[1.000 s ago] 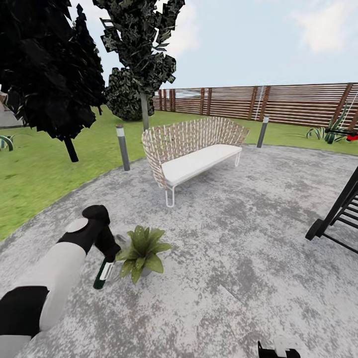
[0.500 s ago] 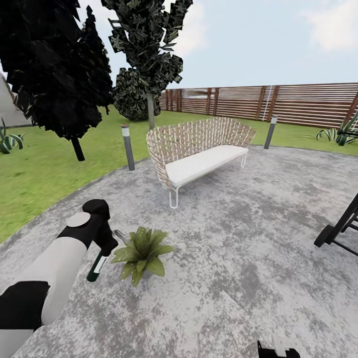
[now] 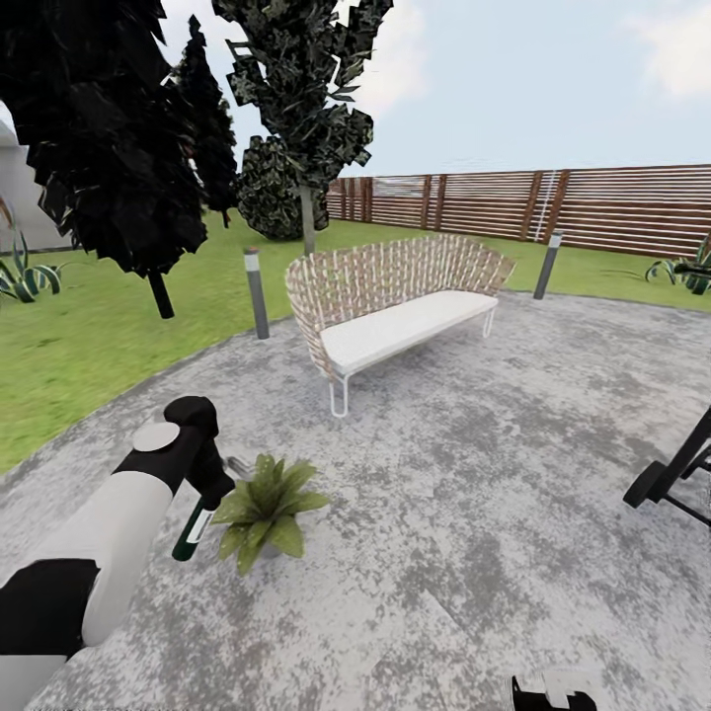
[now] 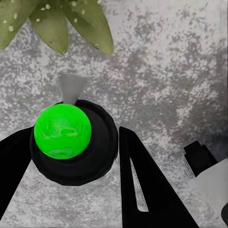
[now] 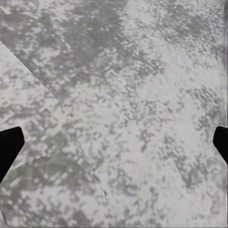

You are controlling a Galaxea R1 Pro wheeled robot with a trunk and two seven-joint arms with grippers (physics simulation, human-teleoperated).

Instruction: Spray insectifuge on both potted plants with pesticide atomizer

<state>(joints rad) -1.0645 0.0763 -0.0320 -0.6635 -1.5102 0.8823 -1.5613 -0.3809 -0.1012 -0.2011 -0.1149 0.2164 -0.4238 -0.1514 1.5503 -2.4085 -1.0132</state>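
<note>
My left gripper is shut on the pesticide atomizer, a dark green-black bottle with a pale label that hangs tilted just above the patio. In the left wrist view the black fingers clamp the bottle's round dark body, which has a bright green disc on its end. One potted plant, a low rosette of green leaves, stands on the stone right beside the bottle; its leaves are close ahead of the left gripper. The second potted plant is out of view. My right gripper is low by my body, open over bare stone.
A woven bench stands mid-patio beyond the plant. Grey bollard lamps mark the patio rim. A black frame juts in at the right. Dark trees, lawn and a slatted fence lie behind.
The whole view has turned a little, shifting the fence and bench. The plant now lies slightly closer to the held atomizer. My left gripper keeps its hold.
</note>
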